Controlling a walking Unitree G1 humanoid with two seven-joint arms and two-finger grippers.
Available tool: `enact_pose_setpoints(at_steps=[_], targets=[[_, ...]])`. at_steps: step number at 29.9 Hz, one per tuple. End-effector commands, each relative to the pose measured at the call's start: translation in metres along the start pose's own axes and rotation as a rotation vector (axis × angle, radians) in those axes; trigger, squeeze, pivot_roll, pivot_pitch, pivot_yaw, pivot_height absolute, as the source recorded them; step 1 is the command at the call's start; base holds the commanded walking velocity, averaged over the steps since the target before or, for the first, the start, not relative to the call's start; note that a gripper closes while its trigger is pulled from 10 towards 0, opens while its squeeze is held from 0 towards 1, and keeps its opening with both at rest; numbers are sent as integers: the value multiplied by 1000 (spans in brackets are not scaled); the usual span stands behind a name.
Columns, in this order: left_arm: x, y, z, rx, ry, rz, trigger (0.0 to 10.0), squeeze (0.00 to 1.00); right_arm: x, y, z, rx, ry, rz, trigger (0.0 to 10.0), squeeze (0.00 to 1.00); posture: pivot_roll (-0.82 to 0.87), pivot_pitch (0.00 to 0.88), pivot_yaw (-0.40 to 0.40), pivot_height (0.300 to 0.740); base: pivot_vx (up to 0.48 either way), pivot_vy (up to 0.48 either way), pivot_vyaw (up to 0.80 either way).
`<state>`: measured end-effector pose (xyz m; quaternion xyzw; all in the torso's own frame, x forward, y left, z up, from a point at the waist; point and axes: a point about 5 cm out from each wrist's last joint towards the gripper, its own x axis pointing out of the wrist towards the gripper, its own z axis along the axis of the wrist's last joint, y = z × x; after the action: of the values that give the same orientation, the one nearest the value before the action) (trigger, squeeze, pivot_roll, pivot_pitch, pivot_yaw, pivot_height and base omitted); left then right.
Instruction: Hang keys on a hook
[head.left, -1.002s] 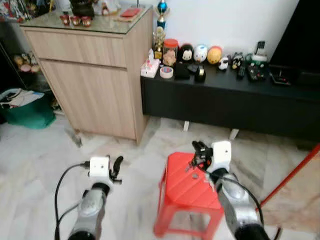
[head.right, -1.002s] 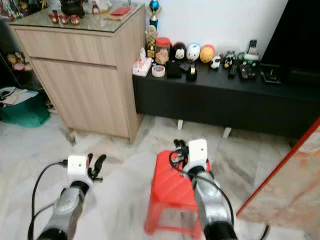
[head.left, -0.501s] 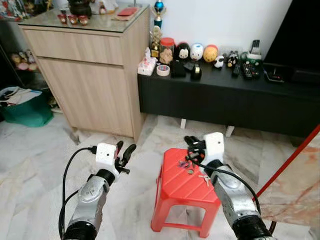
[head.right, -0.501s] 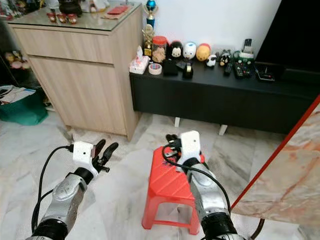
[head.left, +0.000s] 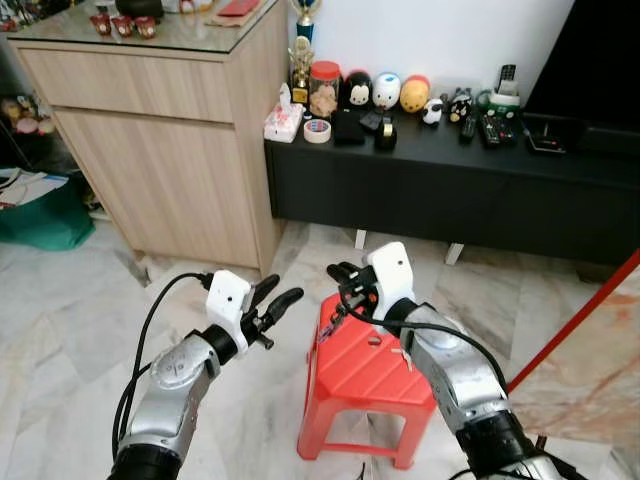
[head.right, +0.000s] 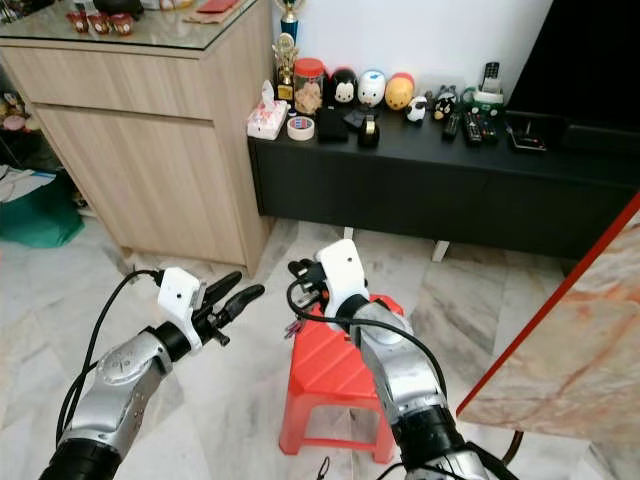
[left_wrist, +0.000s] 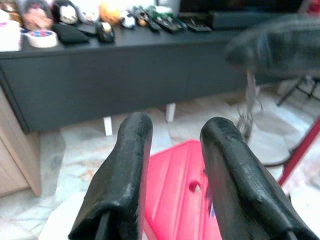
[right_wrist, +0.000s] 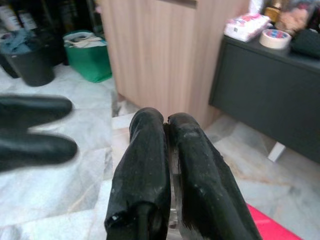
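The keys (head.right: 292, 327) dangle as a small bunch from the right gripper (head.left: 342, 275), just above the near left edge of the red plastic stool (head.left: 368, 372); the bunch is small and its parts are hard to make out. In the right wrist view that gripper's two black fingers (right_wrist: 145, 165) are pressed together, pinching the keys' ring between them. The left gripper (head.left: 278, 296) hovers just beside it over the marble floor (head.left: 70, 330), its fingers (left_wrist: 125, 165) spread apart with nothing between them. Beyond stand a light wooden cabinet (head.left: 170, 150) and a long black low console (head.left: 450, 190) against the white wall, its top lined with small figurines, a roll of tape (head.left: 317, 132) and remote controls. A green bag (head.left: 40, 215) sits on the floor beside the cabinet.
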<state>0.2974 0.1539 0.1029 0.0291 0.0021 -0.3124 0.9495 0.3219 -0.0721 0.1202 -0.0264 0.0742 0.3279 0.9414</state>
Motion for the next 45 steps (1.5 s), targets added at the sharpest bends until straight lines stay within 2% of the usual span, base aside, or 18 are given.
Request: enact_pose_setpoints(at_steps=[1, 5, 6, 10, 17, 21, 25, 31, 45], targets=[[-4, -3, -4, 21, 43, -36, 10000, 0, 3, 6, 14, -33, -20, 36, 10000, 0, 3, 33, -49, 740, 0, 0, 0], [-9, -2, -9, 24, 89, -51, 10000, 0, 3, 12, 17, -45, 7, 67, 10000, 0, 4, 31, -49, 740, 0, 0, 0], [-13, -3, -11, 33, 128, -83, 10000, 0, 5, 17, 19, -44, 15, 82, 10000, 0, 3, 25, -52, 740, 0, 0, 0], [-18, -9, -13, -4, 159, -145, 10000, 0, 7, 25, 22, -44, 19, 116, 10000, 0, 7, 22, -53, 740, 0, 0, 0], [-18, -17, -8, -62, 141, -191, 10000, 0, 6, 33, 25, -32, 30, 139, 10000, 0, 2, 11, -55, 740, 0, 0, 0], [-18, -18, -7, -72, 147, -206, 10000, 0, 9, 46, 27, -23, 32, 174, 10000, 0, 1, 14, -56, 740, 0, 0, 0], [-18, -18, -6, -73, 152, -206, 10000, 0, 9, 51, 27, -22, 33, 183, 10000, 0, 5, 21, -57, 740, 0, 0, 0], [-16, -11, -4, -52, 142, -119, 10000, 0, 10, 59, 36, -10, 14, 204, 10000, 0, 0, 34, -58, 740, 0, 0, 0], [-19, -7, -3, -60, 146, -113, 10000, 0, 9, 62, 38, -14, 12, 215, 10000, 0, 0, 45, -57, 740, 0, 0, 0]])
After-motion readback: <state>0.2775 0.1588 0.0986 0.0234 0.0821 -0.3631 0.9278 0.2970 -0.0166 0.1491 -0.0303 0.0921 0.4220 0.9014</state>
